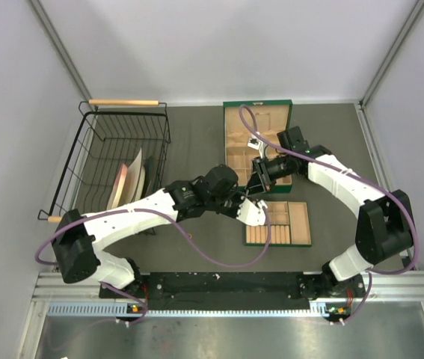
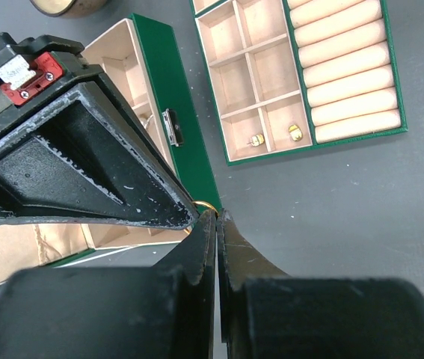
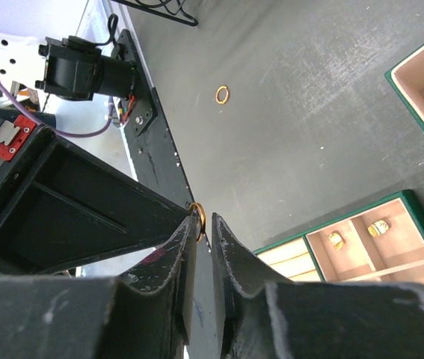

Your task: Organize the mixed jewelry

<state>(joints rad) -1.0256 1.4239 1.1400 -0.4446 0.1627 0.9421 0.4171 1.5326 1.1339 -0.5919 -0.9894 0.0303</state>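
Handover step, mid-table. Left gripper [image 2: 216,217] clenched on gold ring [image 3: 199,218]. Right gripper [image 3: 206,223] narrow around same ring, grip not clear. Next: right pinches firmly, left releases, ring goes to tray [image 3: 406,239] compartment.

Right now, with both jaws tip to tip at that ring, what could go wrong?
The ring sits only at the tips where both jaws meet; it could slip and drop to the table.
The tips are crowded together; a bump could flick it away.
A second ring lies loose on the table, easily swept aside.
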